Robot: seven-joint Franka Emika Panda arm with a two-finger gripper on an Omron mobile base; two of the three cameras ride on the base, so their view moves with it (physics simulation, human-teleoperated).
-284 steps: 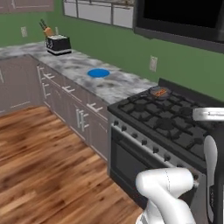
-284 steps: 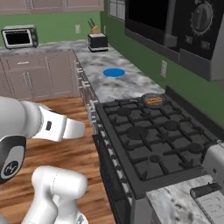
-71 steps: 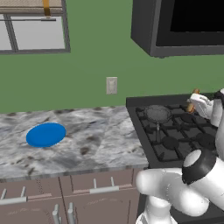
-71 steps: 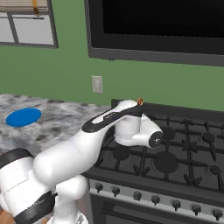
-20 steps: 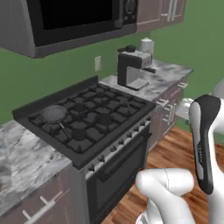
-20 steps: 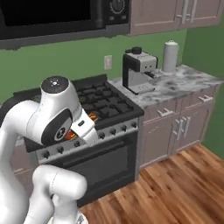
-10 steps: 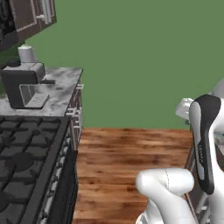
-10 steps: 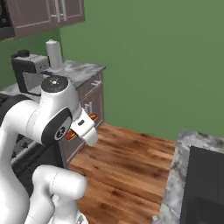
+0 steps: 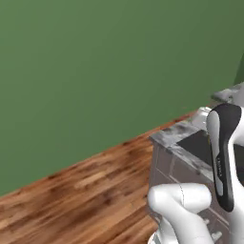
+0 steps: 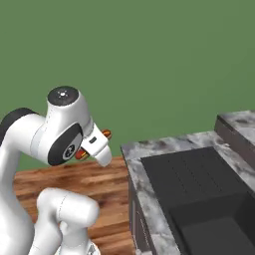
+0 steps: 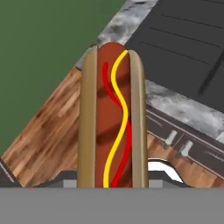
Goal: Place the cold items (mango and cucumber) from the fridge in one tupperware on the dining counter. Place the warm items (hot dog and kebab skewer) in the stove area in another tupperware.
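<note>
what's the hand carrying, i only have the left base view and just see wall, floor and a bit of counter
Observer: The hand grips a hot dog, shown lengthwise in the hand view.
Operator: any toppings on it
Observer: Wavy red and yellow sauce lines run along the sausage.
Operator: what's on that counter
Observer: The right base view shows a black sink sunk into the marbled counter.

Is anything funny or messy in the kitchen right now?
Nothing is spilled or broken. The one odd sight is a hot dog up in the air, held in the robot's hand above the wooden floor beside the counter.
</note>
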